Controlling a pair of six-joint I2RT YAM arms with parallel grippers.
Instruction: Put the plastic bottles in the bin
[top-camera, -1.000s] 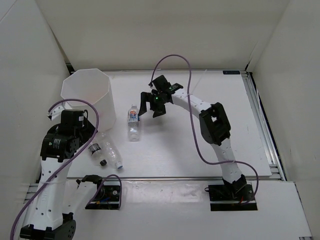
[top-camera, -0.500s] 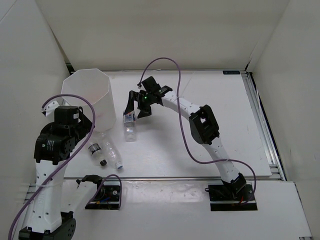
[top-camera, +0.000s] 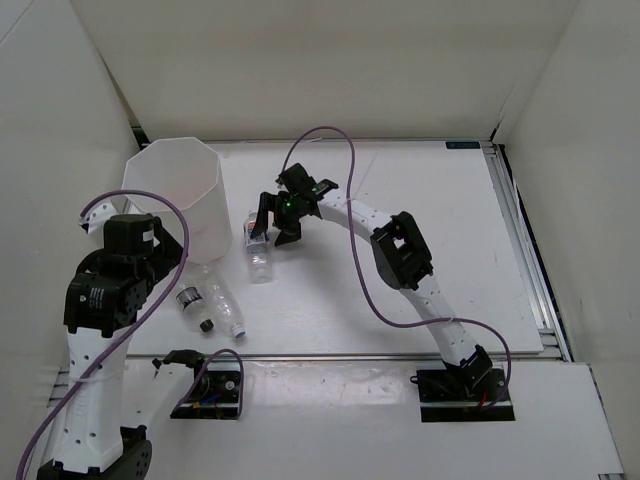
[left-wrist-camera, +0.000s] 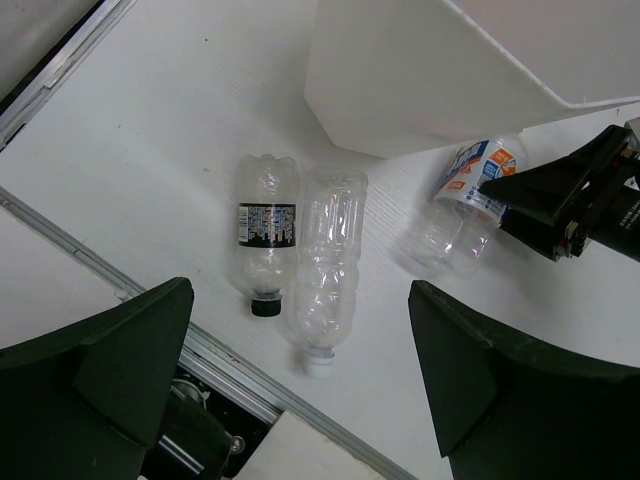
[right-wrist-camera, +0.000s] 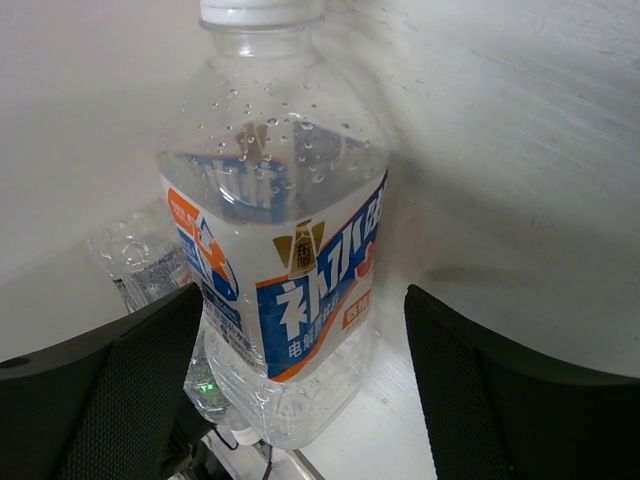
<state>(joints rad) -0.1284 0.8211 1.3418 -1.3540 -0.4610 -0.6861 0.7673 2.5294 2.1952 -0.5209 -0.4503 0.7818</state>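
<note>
The plastic bottle with the blue label (top-camera: 256, 230) rests just beside the bin (top-camera: 190, 215); from above, the right gripper (top-camera: 272, 224) straddles it. The left wrist shows the left gripper (left-wrist-camera: 300, 290) wide open, empty, over a black-labelled bottle (left-wrist-camera: 267, 235) and a plain clear bottle (left-wrist-camera: 328, 250) side by side. The right wrist shows parted fingers (right-wrist-camera: 110, 400) flanking the label, not pressing: grasping seems the step in hand; next, close and lift over the rim.

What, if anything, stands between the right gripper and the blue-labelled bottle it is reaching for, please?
Nothing visible does. The right gripper is open, with one finger on either side of the blue-labelled bottle. The bottle lies on the table beside the bin.
</note>
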